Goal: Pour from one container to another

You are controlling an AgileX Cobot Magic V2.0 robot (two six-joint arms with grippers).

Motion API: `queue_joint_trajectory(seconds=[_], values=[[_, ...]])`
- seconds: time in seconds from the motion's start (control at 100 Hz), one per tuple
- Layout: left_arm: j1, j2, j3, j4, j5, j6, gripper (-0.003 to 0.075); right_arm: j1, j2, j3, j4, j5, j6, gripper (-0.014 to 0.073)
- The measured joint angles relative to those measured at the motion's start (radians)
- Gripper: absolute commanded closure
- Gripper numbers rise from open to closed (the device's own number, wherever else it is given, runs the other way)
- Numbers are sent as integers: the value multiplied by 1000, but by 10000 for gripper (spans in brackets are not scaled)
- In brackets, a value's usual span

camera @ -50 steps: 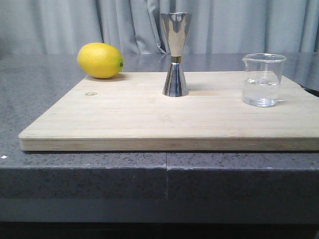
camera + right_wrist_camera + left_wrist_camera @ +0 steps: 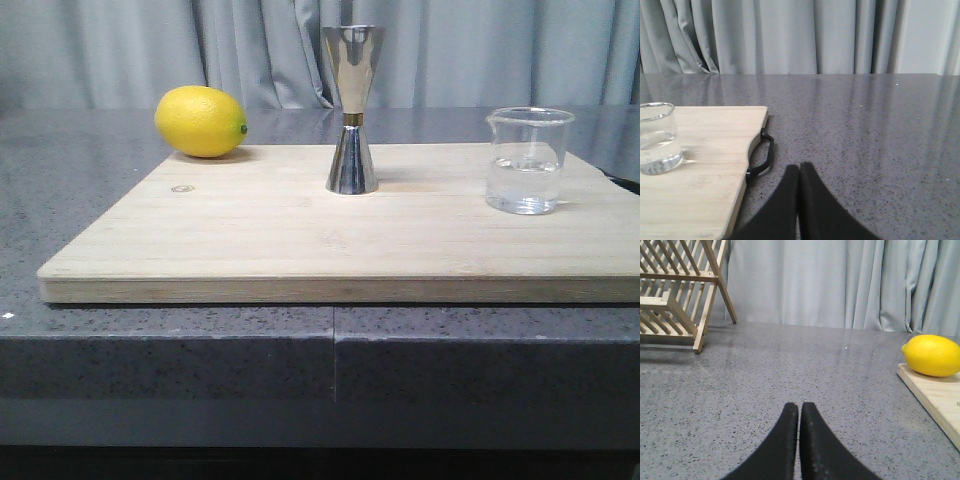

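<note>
On the board [image 2: 300,240]: jigger [image 2: 351,110] upright mid-back, beaker [image 2: 527,160] w/ water at right, lemon [image 2: 200,121] back-left; left hand [image 2: 799,412] & right hand [image 2: 799,172] both closed, empty, low over desk [image 2: 765,370]

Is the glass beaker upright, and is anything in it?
Upright on the cutting board; the beaker holds clear liquid, roughly half full.

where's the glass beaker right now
In the front view the beaker stands upright on the right end of the wooden cutting board, to the right of the steel jigger and apart from it.
</note>
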State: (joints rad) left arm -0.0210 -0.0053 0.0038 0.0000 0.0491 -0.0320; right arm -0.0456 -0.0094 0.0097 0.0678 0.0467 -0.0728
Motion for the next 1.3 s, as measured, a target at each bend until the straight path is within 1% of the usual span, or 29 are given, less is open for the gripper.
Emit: queue_joint_trajectory(seconds=[0.74,1.01,1.3], values=[[0,0,0,0,0,0,741,0,0,0,0,-8,0,661],[0,0,0,0,-31,0,741,0,0,0,0,-23,0,661],[0,0,0,-5,-37,0,741,0,0,0,0,-23,0,661]])
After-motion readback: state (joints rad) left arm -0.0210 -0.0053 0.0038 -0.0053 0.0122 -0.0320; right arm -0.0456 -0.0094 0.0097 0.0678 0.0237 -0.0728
